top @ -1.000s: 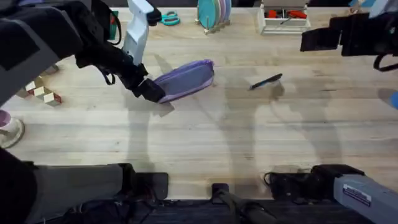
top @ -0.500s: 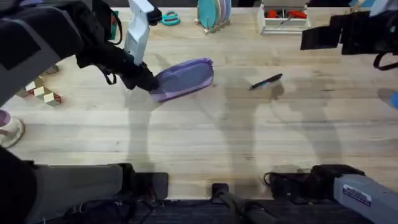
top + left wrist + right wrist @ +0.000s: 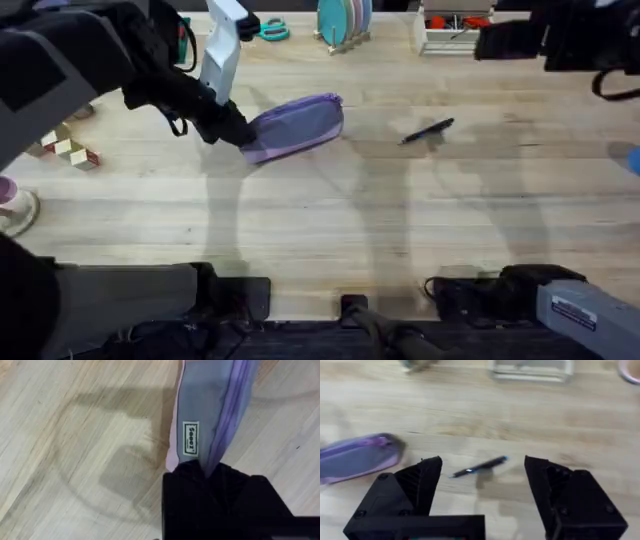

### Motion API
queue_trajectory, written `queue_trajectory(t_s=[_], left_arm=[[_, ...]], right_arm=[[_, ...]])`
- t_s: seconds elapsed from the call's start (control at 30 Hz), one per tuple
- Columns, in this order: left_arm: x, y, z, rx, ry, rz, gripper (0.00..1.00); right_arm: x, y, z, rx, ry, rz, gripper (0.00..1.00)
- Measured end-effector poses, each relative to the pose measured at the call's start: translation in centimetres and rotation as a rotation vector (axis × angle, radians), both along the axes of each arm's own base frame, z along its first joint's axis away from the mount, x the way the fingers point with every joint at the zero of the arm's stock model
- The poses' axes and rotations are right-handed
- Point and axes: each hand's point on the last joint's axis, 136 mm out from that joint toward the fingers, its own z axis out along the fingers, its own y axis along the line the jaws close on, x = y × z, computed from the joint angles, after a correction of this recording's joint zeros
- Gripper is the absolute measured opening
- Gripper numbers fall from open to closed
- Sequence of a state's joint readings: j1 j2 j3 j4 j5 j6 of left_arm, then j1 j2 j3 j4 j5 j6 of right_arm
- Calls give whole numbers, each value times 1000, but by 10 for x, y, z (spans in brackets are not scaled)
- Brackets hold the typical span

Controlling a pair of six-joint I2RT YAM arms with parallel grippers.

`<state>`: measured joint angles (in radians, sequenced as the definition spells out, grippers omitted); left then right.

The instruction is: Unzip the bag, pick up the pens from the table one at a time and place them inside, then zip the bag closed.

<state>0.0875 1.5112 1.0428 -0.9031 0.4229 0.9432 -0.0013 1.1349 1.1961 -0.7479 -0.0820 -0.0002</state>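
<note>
Left tool [image 3: 238,135] pinched shut on the near-left end of the bag [image 3: 296,127], upper left of centre in the overhead view; right tool [image 3: 482,482] spread open above the pen [image 3: 428,131].

The bag appears soft and light, likely to buckle or slide on the tabletop [image 3: 330,230] unless one end is anchored. The pen, right of centre, looks thin, rigid and prone to rolling; mid-barrel seems the best hold.

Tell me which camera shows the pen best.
The right wrist view: the pen lies whole and near, between the open right gripper fingers. The overhead view shows it small, right of the bag. The left wrist view frames the bag instead.
</note>
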Motion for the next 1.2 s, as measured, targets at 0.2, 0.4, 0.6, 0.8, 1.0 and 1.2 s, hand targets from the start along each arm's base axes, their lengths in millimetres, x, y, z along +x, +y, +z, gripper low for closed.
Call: queue_trajectory(t_s=[0.2, 0.4, 0.6, 0.8, 1.0, 1.2], left_arm=[[0, 0, 0, 0, 0, 0, 42], [0, 0, 0, 0, -2, 0, 42], [0, 0, 0, 0, -2, 0, 42], [0, 0, 0, 0, -2, 0, 42], [0, 0, 0, 0, -2, 0, 42], [0, 0, 0, 0, -2, 0, 42]], right_arm=[[12, 42, -13, 109, 22, 249, 996], [11, 77, -8, 185, -33, 499, 996], [12, 98, -10, 226, -77, 679, 996], [25, 103, -6, 213, -150, 742, 996], [33, 106, -5, 202, -187, 767, 996], [32, 122, -16, 133, -214, 885, 996]])
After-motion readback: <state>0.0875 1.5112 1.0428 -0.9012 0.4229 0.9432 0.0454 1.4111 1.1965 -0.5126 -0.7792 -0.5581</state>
